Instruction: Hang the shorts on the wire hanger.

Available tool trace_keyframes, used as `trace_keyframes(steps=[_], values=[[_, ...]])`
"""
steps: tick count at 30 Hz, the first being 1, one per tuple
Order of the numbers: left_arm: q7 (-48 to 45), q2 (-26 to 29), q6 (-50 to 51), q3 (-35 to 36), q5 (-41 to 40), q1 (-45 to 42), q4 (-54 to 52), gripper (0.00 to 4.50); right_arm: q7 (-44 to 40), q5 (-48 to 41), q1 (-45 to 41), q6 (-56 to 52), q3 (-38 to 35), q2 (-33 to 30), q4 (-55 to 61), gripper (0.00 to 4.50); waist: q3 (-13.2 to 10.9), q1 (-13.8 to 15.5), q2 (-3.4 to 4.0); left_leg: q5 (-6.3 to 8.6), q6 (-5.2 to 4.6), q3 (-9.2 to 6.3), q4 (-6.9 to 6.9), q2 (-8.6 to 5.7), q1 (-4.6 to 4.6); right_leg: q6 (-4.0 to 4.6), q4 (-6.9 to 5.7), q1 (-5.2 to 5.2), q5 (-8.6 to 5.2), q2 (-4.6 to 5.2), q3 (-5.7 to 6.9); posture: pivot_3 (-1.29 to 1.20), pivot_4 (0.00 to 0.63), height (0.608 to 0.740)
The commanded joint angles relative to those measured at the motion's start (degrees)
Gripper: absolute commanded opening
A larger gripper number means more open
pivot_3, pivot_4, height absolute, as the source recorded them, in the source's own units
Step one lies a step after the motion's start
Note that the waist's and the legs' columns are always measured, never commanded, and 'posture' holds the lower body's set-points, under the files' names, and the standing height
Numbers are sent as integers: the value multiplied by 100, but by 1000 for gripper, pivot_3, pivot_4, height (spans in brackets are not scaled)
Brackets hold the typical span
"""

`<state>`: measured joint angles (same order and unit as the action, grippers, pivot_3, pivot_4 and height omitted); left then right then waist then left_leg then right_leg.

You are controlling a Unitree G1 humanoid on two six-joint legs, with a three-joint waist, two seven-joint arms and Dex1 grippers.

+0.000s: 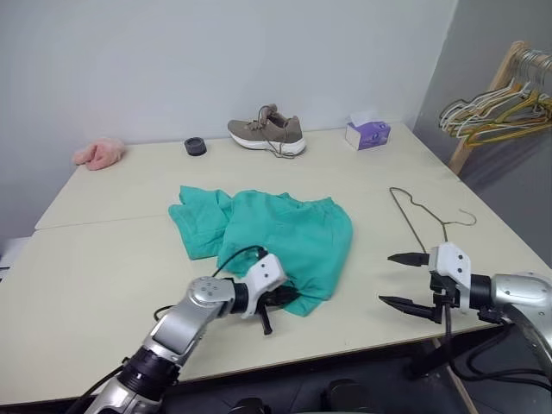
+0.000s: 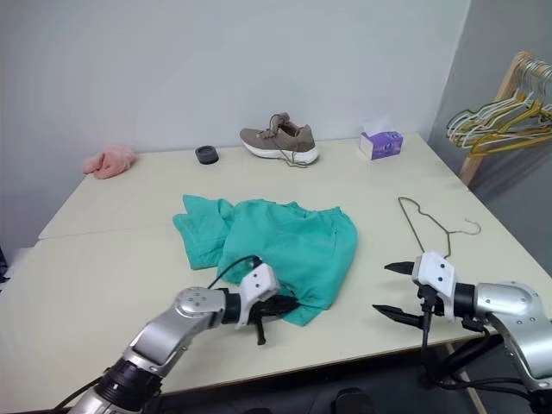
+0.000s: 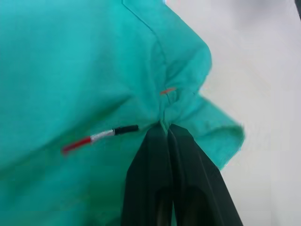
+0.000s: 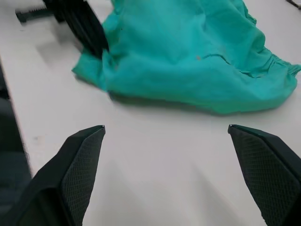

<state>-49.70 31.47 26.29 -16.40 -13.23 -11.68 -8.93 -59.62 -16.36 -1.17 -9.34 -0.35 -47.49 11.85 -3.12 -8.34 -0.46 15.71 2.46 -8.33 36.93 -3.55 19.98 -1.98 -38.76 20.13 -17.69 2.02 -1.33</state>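
L gripper (image 1: 280,299) pinches near edge of shorts (image 1: 285,233) to lift; R gripper (image 1: 405,280) spread wide, ready, near wire hanger (image 1: 418,216).

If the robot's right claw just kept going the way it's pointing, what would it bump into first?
Probably the shorts. The open right gripper points across bare table at their near edge; nothing else seems to lie between, though depth is hard to judge.
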Motion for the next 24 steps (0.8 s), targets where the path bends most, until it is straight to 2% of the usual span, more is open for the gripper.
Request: trace_keyframes(steps=[1, 6, 11, 16, 20, 24], values=[[-129, 243, 105, 901, -563, -20, -438, 33, 338, 848, -620, 805, 406, 221, -510, 4500, 0, -8, 2, 0, 0, 1, 0, 0, -1, 0, -2, 1, 0, 0, -1, -227, 0, 740], [-355, 704, 854, 2160, -1689, 124, -875, 33, 950, 1904, -1684, 1308, 1068, 782, -1426, 4500, -1, -33, 3, 0, 2, 3, -2, 3, 2, 3, -11, 12, -1, -2, -4, -212, 0, 740], [-481, 1206, 1409, 2997, -2437, 355, -1201, 33, 1574, 2757, -2713, 1929, 1633, 1421, -2772, 4500, -1, -52, 2, 2, 5, 1, -3, 2, 2, 7, -9, 12, -2, -3, -8, -191, 0, 740], [-539, 1608, 1626, 3329, -2667, 784, -1527, 33, 2033, 3356, -3671, 2700, 2031, 1834, -4222, 4500, -2, -51, 3, 1, 6, 2, -3, -1, 0, 16, -12, 13, 3, -3, -15, -161, 0, 740], [-435, 1706, 1628, 3379, -2650, 1104, -1713, 33, 1901, 3526, -4214, 3323, 2284, 1989, -4802, 4500, -2, -51, 4, 1, 6, 3, -5, -1, -2, 40, -12, 13, 15, -5, -20, -142, 0, 740], [-336, 1696, 1679, 3500, -2735, 1261, -1832, 33, 1403, 3633, -4446, 3855, 2645, 2056, -5067, 4500, -1, -44, 3, 1, 5, 3, -5, 0, -3, 41, -12, 13, 15, -8, -22, -134, 0, 740]])
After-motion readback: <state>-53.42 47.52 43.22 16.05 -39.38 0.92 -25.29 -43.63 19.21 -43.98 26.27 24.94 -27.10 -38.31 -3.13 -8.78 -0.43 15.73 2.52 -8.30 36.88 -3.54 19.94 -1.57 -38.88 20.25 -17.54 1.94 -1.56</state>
